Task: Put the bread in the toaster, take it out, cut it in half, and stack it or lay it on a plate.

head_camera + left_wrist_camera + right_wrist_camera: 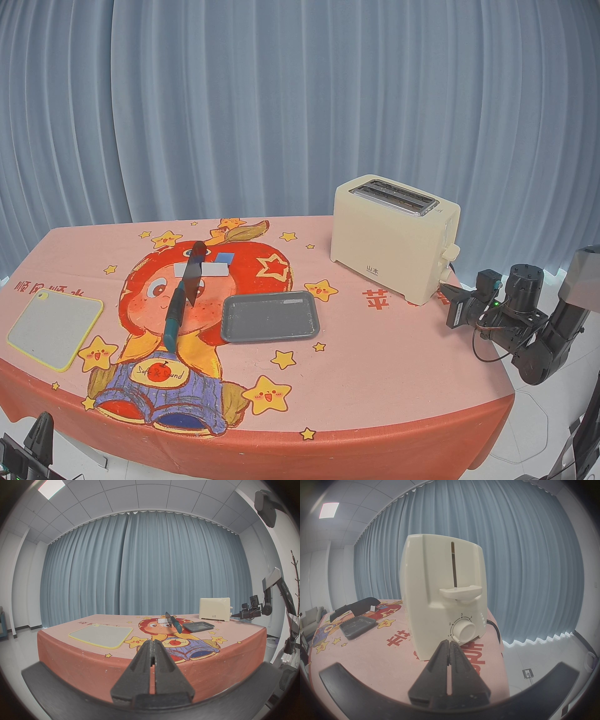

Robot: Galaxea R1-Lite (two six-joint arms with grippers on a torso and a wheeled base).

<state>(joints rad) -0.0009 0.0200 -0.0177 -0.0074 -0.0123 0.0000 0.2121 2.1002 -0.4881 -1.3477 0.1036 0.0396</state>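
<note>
- We see a pink tablecloth (387,362) over the table, printed with a cartoon apple figure (187,312) on the left and yellow stars all around it.
- On the far side, a blue-grey curtain (300,106) hangs in folds across the whole width.
- Overhead we make out a tiled ceiling (150,495) with one lit panel (51,487).
- A socket plate (528,673) lies on the floor near the curtain's hem.
- A pale sofa (312,614) stands beyond the table's left end.

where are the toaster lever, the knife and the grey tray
toaster lever (461,592): right wrist view, middle of the cream push-down tab
knife (174,319): head view, on its teal handle
grey tray (269,315): head view, bare floor of the tray
</note>
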